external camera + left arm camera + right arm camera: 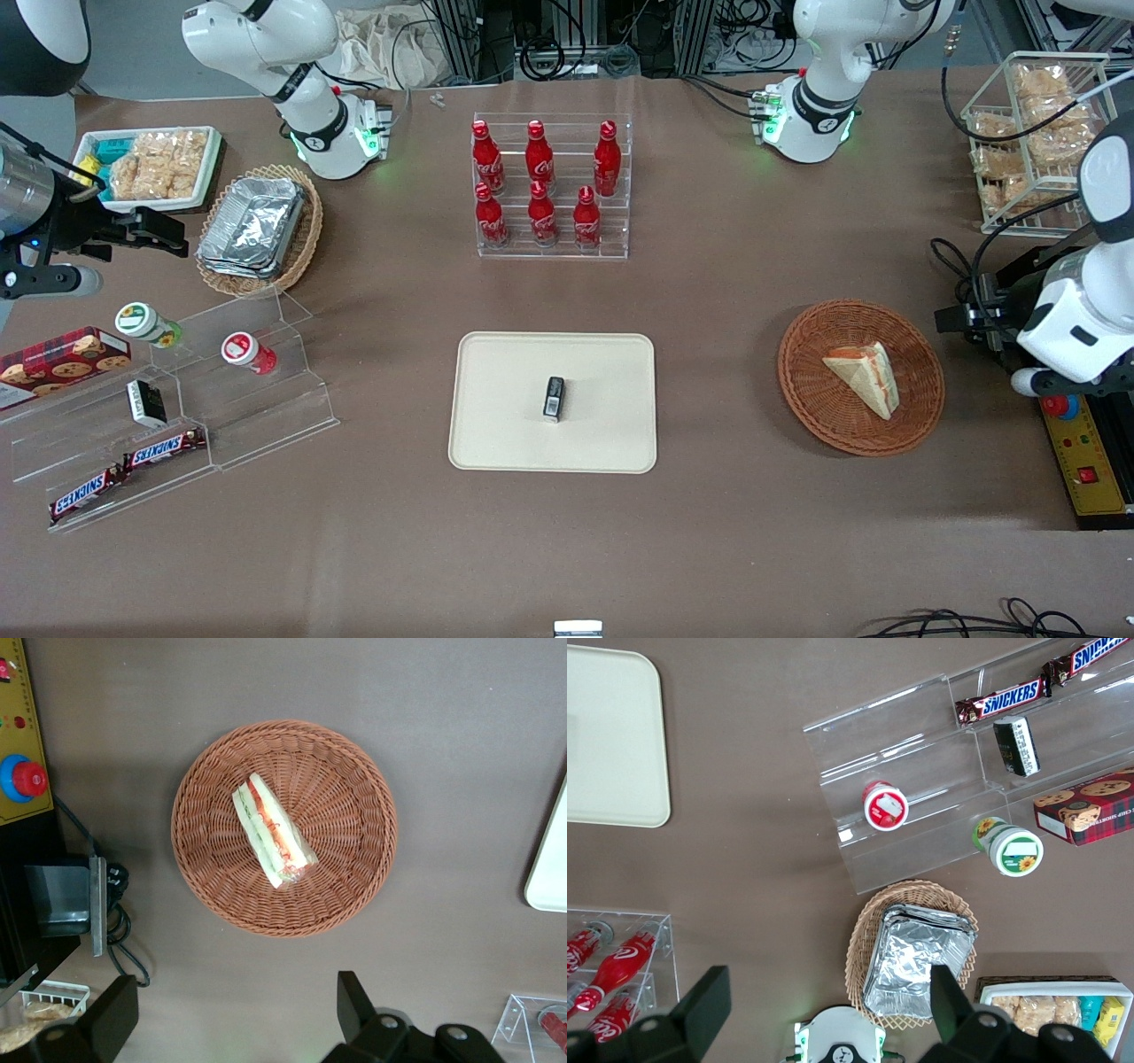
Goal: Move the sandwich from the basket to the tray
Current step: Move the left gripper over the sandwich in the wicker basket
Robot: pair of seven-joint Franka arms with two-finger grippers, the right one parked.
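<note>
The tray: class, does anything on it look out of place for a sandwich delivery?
Yes. A small dark box lies near the middle of the cream tray, where the sandwich should go. The sandwich is in the basket. The open end effector hangs above the basket.

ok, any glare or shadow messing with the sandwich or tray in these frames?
Front view: even light, sandwich and tray clear; soft shadow beside the basket. Left wrist view: sandwich sharp, basket rim casts a faint shadow; the open gripper hangs high above the table, over the basket. Right wrist view: glare on the foil trays and the clear plastic rack.
</note>
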